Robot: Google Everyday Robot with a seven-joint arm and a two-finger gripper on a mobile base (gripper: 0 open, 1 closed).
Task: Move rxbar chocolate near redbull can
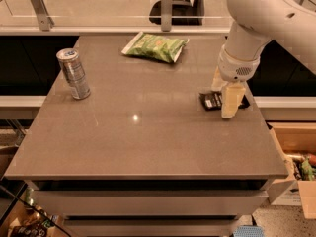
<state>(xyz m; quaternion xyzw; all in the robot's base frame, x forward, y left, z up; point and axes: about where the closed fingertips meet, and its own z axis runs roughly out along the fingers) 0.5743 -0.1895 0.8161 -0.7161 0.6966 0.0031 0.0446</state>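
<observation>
At the right edge of the grey table (148,147) we see the gripper (223,102) hanging from the white arm (252,28), lowered right over the rxbar chocolate (211,101). That small black bar lies flat on the tabletop, its white lettering just visible, and the cream-coloured gripper covers its right-hand part. The claw is partly open, but we cannot tell whether it is still closing on the bar (its lower end and the wrapper overlap from this angle). Across the table, well apart from the bar and near the left edge, the redbull can (74,73) stands upright, slim and silver-grey, with a shiny lid. Toward the far side, roughly between the can and the arm, the green chip bag (155,46) lies flat and touches neither. We see a wide stretch of bare table between the bar and the can. Beyond the table's right edge, lower down, an open cardboard box (296,142) sits with some small items inside.
</observation>
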